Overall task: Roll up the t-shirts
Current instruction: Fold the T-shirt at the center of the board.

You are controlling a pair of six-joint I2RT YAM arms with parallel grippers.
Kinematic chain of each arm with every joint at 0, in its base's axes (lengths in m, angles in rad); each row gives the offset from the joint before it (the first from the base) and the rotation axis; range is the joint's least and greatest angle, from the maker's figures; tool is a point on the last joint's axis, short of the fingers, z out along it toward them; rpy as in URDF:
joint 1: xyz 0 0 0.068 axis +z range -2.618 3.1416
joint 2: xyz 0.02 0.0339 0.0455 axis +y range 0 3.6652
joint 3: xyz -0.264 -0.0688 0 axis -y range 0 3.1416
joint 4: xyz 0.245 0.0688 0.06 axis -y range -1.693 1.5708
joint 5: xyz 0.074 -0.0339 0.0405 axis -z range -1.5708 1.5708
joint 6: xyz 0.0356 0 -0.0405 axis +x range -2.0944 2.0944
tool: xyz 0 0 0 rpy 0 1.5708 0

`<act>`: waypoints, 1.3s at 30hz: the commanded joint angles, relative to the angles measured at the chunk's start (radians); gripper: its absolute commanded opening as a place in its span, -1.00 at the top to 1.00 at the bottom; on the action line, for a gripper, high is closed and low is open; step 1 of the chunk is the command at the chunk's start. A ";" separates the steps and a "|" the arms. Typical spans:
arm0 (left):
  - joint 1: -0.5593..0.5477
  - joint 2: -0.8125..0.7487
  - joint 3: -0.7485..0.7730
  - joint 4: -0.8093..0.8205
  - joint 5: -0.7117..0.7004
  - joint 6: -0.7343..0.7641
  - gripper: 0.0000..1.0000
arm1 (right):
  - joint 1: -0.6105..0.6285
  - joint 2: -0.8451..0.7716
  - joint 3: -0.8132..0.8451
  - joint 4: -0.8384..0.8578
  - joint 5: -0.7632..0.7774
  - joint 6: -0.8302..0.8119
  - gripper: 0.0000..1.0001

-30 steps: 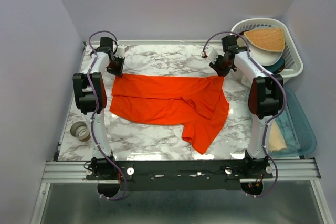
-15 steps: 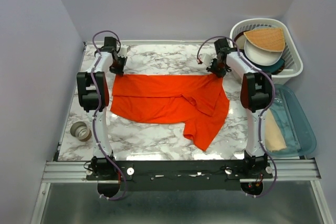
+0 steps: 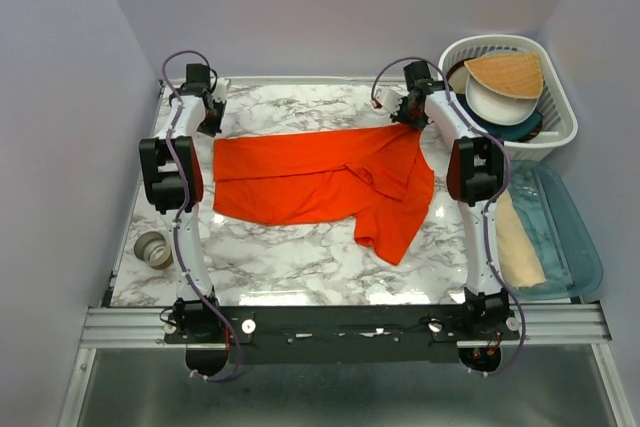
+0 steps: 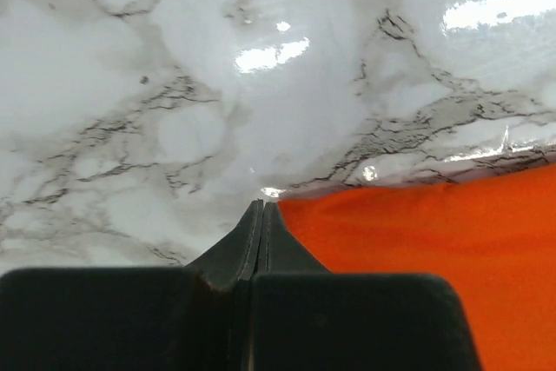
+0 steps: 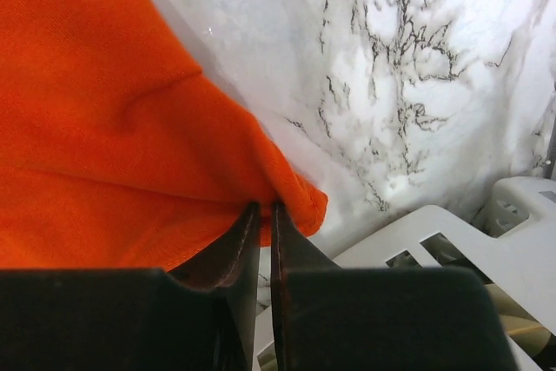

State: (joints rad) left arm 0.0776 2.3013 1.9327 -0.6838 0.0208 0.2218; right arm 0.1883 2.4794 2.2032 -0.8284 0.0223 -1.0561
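The orange-red t-shirt (image 3: 310,182) lies spread across the middle of the marble table, its far edge pulled fairly straight between my two grippers and one part hanging toward the front right. My left gripper (image 3: 211,119) is at the shirt's far left corner. In the left wrist view its jaws (image 4: 261,206) are pressed shut, with the shirt's corner (image 4: 417,241) meeting the tips. My right gripper (image 3: 407,117) is at the far right corner. In the right wrist view it (image 5: 263,208) is shut on a fold of the shirt (image 5: 104,102).
A white basket (image 3: 560,97) with bowls stands at the back right, close to my right gripper; it also shows in the right wrist view (image 5: 417,232). A clear bluish tray (image 3: 585,247) holding a tan cloth (image 3: 520,247) sits at the right. A small grey roll (image 3: 153,249) lies at the left.
Both grippers have moved toward the back of the table, the left one also leftward. The shirt's far edge came with them and is now stretched straighter.
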 commanded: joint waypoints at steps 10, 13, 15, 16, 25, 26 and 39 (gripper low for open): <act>-0.047 -0.232 -0.015 0.009 0.535 -0.088 0.58 | 0.049 -0.358 -0.233 0.048 -0.178 0.159 0.07; -0.113 -0.331 -0.191 0.085 0.640 -0.162 0.42 | 0.089 -0.497 -0.394 0.043 -0.289 0.160 0.02; -0.159 -0.391 -0.270 0.139 0.647 -0.218 0.32 | 0.114 -0.577 -0.468 0.034 -0.349 0.130 0.01; -0.167 -0.402 -0.328 0.150 0.640 -0.269 0.31 | 0.147 -0.602 -0.514 0.046 -0.387 0.122 0.01; -0.153 -0.505 -0.587 0.228 0.625 -0.472 0.32 | 0.318 -0.591 -0.657 -0.037 -0.502 0.053 0.13; -0.150 -0.517 -0.601 0.234 0.614 -0.463 0.32 | 0.321 -0.574 -0.645 -0.046 -0.499 0.059 0.14; -0.090 -0.677 -0.741 0.262 0.559 -0.406 0.31 | 0.323 -0.396 -0.543 -0.035 -0.343 0.105 0.14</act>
State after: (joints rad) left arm -0.0414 1.6672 1.2255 -0.4461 0.6022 -0.2024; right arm 0.5144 2.0491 1.6341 -0.8612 -0.3851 -0.9657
